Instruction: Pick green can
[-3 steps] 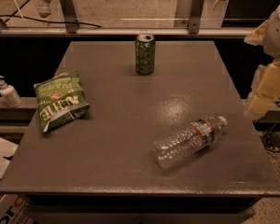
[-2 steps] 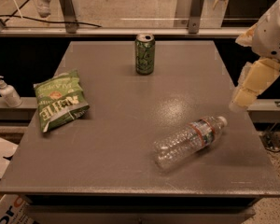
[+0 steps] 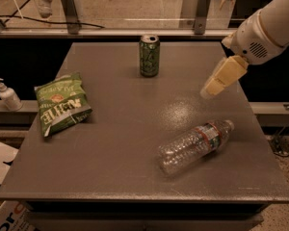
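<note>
Grey desk [image 3: 111,177] is carrying three items, with a glass barrier running behind it. You are seeing the green can [image 3: 149,56] standing upright near the far edge, about mid-width, nothing touching it. Green chip bag [image 3: 61,103] is lying flat toward the left side; clear plastic bottle [image 3: 196,144] is lying on its side at front right. Pincer [image 3: 207,91] is hanging above the desk's right part, pointing down and left, well apart from the can. Nothing is showing in it; it is wide open.
</note>
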